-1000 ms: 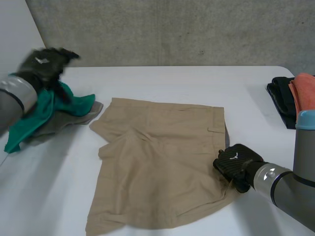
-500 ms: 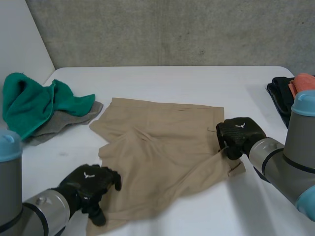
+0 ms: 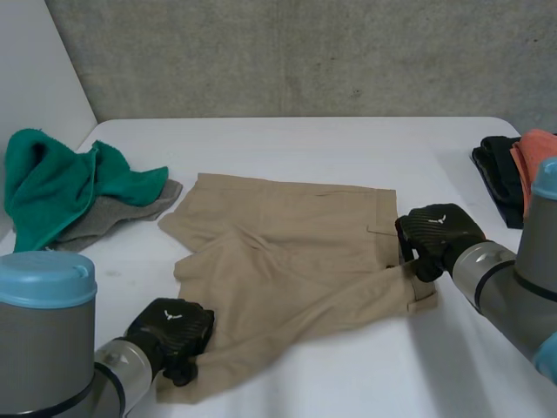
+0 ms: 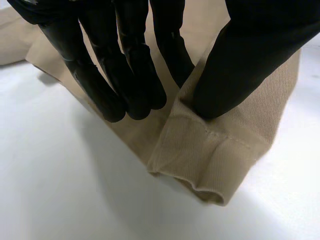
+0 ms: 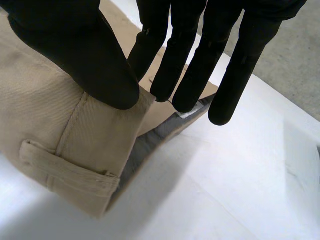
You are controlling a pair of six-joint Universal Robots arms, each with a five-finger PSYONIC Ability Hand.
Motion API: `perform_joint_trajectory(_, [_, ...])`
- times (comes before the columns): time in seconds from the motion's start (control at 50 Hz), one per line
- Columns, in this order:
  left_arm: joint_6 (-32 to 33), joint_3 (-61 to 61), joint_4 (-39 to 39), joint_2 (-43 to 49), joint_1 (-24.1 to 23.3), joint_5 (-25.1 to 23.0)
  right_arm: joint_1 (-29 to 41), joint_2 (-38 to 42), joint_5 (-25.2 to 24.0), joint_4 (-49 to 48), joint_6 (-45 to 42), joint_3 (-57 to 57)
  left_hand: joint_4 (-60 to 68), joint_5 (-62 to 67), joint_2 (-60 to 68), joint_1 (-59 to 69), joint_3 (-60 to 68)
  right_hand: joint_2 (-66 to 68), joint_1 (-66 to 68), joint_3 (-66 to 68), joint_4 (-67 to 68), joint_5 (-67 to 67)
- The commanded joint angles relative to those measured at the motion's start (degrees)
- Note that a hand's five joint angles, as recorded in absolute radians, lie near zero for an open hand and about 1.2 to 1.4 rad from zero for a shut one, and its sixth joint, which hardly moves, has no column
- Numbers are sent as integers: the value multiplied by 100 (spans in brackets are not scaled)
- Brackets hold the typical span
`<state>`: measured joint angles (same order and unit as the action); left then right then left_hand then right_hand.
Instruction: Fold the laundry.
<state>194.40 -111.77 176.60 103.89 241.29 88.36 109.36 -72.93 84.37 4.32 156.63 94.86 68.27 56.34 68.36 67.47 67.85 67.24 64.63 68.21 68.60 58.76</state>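
Both hands are on the shorts [image 3: 287,252], which lie mid-frame on the table [image 3: 348,139] in the head view. At lower left, the left hand [image 3: 170,331] has thumb and fingers [image 4: 130,85] pinching a leg hem [image 4: 210,160] corner. Right of centre, the right hand [image 3: 435,235] pinches the waistband [image 5: 65,150] end under its thumb, beside a belt loop [image 5: 65,175].

This looks like the grasp-and-straighten step before the first fold. The next move likely calls for lifting both corners together, keeping the cloth taut and carrying it over evenly.

A second ago the left hand was at upper left by the green cloth [image 3: 61,187]. Since half a second ago the right hand has drifted right, and the shorts' near edge now runs as a stretched diagonal between the hands.
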Motion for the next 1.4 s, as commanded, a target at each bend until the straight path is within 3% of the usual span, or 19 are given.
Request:
perform_joint_trajectory(0.02, [-7,234,-91,-509,93,190,-143,-336,-333,1078,-1308,-3,1173,1366,1164,1253,1215,-1041,-781,-1138,-1177,-1193])
perform_joint_trajectory(0.06, [11,339,-108,-772,120,138,-187,-502,-569,1437,-1651,23,1173,1366,1164,1253,1215,-2969,-2708,-3066,-3105,-3121])
perform_joint_trajectory(0.1, [28,401,-117,-870,120,93,-196,-599,-728,1606,-1819,50,1173,1366,1164,1253,1215,-3518,-3258,-3615,-3654,-3670])
perform_joint_trajectory(0.3, [380,1078,-144,-457,-21,84,-143,-1346,-1089,1800,-2066,858,1173,1366,1164,1253,1215,-4496,-4235,-4593,-4632,-4647])
perform_joint_trajectory(0.46, [459,1895,-407,158,-65,286,-47,-1470,-1063,870,-1838,1710,1173,1366,1164,1253,1215,-4479,-4219,-4576,-4615,-4631])
perform_joint_trajectory(0.52, [433,2045,-644,263,-91,357,85,-1277,-966,272,-1758,1922,1173,1366,1164,1253,1215,-4127,-3867,-4224,-4263,-4279])
perform_joint_trajectory(0.6, [380,2028,-768,264,-82,357,103,-908,-589,-361,-1688,2001,1173,1366,1164,1253,1215,-2398,-2138,-2495,-2534,-2550])
perform_joint_trajectory(0.66, [336,1914,-838,229,-47,304,77,-741,-220,-608,-1635,1992,1173,1366,1164,1253,1215,1263,1524,1166,1127,1112])
perform_joint_trajectory(0.76, [213,1458,-1354,-165,-38,-28,50,-872,-148,-416,-1670,1966,1173,1366,1164,1253,1215,1276,1537,1179,1140,1124])
perform_joint_trajectory(0.8, [204,1290,-1680,-368,-56,-213,-20,-1179,-306,-4,-1977,1966,1173,1366,1164,1253,1215,1276,1537,1179,1140,1124])
perform_joint_trajectory(0.88, [282,799,-2654,-904,-21,-723,-449,-1575,-745,1793,-3274,1887,1173,1366,1164,1253,1215,1276,1537,1179,1140,1124])
perform_joint_trajectory(0.98, [573,490,-3219,-1064,-91,-961,-1136,-1436,-1220,3101,-4184,1571,1173,1366,1164,1253,1215,1276,1537,1179,1140,1124])
perform_joint_trajectory(1.04, [879,594,-3054,-889,-83,-866,-971,-1164,-1388,2830,-3678,1221,1173,1366,1164,1253,1215,1276,1537,1179,1140,1124])
perform_joint_trajectory(1.18, [1101,1586,-2246,-387,41,-250,-469,-732,-1098,2100,-2445,455,1173,1366,1164,1253,1215,1276,1537,1179,1140,1124])
perform_joint_trajectory(1.24, [1127,2455,-1614,86,41,92,-179,-399,-914,1547,-1927,8,1173,1366,1164,1253,1215,1276,1537,1179,1140,1124])
perform_joint_trajectory(1.4, [1320,4399,-382,1387,129,313,120,199,-141,61,-1433,-828,1173,1366,1164,1253,1215,1276,1537,1179,1140,1124])
